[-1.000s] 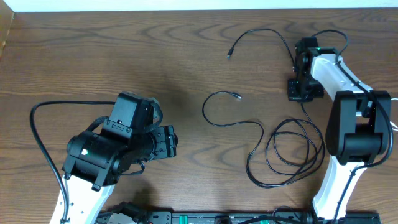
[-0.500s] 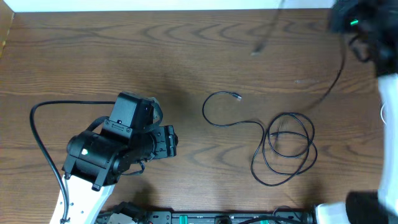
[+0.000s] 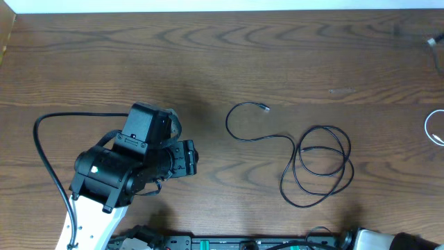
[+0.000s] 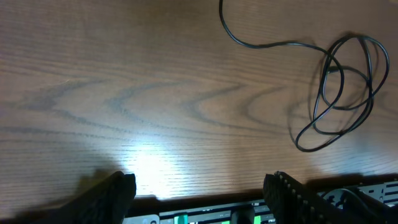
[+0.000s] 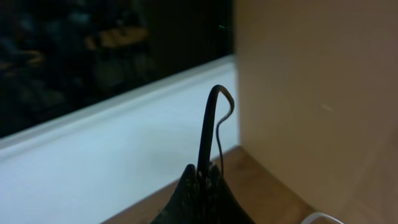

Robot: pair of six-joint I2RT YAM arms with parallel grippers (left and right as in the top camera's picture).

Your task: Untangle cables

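The right jaws pinch one thin black cable (image 5: 210, 118), held high and well away from the loose black cord coil (image 3: 322, 163) on the brown wooden desk (image 3: 208, 55), probably to separate them, while the left jaws hang spread and empty, well apart from that coil.

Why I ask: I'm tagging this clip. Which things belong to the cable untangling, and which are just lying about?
Part of the job: looped black cable, lying free; second black cable pinched in the right end effector; thin white cable at the overhead view's right edge; open left end effector.
Just there: wooden table; thick black wire on the left arm.
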